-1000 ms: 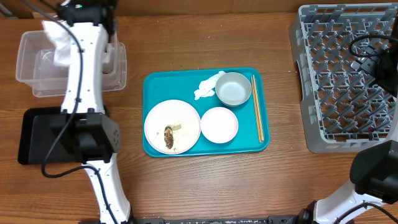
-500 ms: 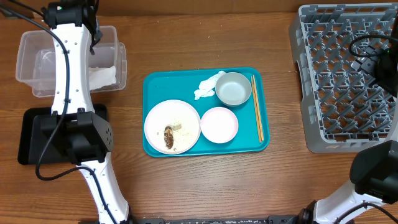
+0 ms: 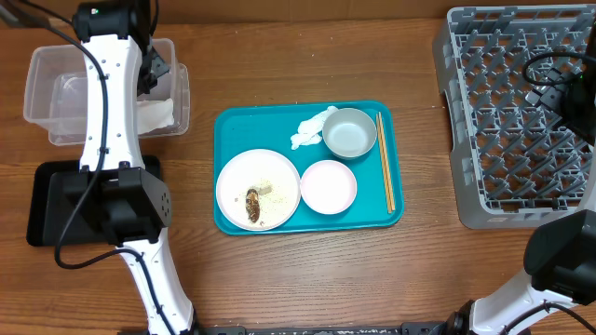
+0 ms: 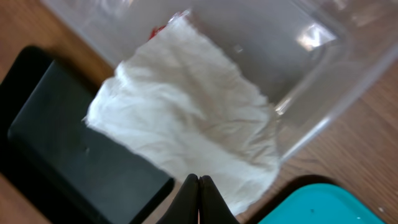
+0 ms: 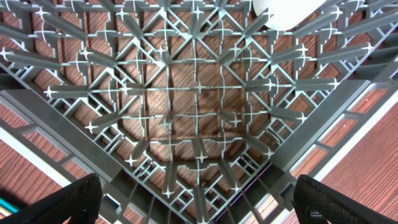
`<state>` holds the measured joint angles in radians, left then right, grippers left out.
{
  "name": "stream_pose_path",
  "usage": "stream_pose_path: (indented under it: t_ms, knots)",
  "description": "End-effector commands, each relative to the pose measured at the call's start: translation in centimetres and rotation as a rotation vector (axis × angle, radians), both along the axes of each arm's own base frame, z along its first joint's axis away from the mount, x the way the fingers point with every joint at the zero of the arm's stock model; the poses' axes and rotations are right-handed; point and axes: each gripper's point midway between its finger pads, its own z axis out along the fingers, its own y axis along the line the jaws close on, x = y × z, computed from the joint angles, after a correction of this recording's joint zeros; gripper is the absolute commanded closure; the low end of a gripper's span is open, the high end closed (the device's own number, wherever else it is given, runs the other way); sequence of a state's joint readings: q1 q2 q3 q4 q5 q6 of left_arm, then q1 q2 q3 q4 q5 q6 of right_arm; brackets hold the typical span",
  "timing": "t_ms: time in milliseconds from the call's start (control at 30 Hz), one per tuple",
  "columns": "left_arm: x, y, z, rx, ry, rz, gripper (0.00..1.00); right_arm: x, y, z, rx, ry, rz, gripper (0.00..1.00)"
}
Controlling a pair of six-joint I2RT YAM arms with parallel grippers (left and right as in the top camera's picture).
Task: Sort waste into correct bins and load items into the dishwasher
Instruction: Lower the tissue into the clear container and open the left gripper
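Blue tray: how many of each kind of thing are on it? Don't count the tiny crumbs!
Plates: 2
Bowl: 1
Pair of chopsticks: 1
Crumpled tissue: 1
Brown food scrap: 1
Total: 6

Robot lab: mounted arm (image 3: pixel 104 112) over wooden tabletop (image 3: pixel 307 279) (grey dish rack (image 3: pixel 494 121)).

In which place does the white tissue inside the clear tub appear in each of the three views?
Overhead: tissue at upper left, in the right end of the clear tub.
Left wrist: tissue fills the centre.
Right wrist: not in it.
Shared landmark: the black tray, next to the tub.
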<state>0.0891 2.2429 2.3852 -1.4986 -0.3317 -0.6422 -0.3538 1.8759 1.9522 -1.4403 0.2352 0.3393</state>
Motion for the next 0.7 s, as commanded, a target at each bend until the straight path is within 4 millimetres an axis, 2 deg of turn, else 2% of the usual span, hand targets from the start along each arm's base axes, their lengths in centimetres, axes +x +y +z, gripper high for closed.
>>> stream_pose_path:
  t_ms: [0, 133, 267, 367, 467, 667]
  knots:
    - [-2.5, 1.7, 4.1, -0.022, -0.092, 0.177, 0.96, -0.1, 0.0, 0.4, -0.006, -0.013, -0.003, 0.00]
    - [-6.9, 3.2, 6.9, -0.022, -0.102, 0.348, 0.96, -0.1, 0.0, 0.4, -0.006, -0.013, -0.003, 0.00]
    - [-7.6, 3.4, 7.3, -0.082, -0.099, 0.324, 0.96, -0.1, 0.0, 0.4, -0.006, -0.013, -0.003, 0.00]
    - [-7.7, 2.5, 6.1, -0.138, -0.070, 0.337, 0.96, -0.1, 0.0, 0.4, -0.006, -0.012, -0.003, 0.00]
    - [-8.5, 2.0, 4.0, -0.166, -0.008, 0.396, 0.96, -0.1, 0.0, 0.4, -0.006, -0.012, -0.003, 0.00]
    - [-10.7, 2.6, -0.3, -0.135, 0.110, 0.527, 0.95, -0.1, 0.0, 0.4, -0.006, -0.013, -0.003, 0.00]
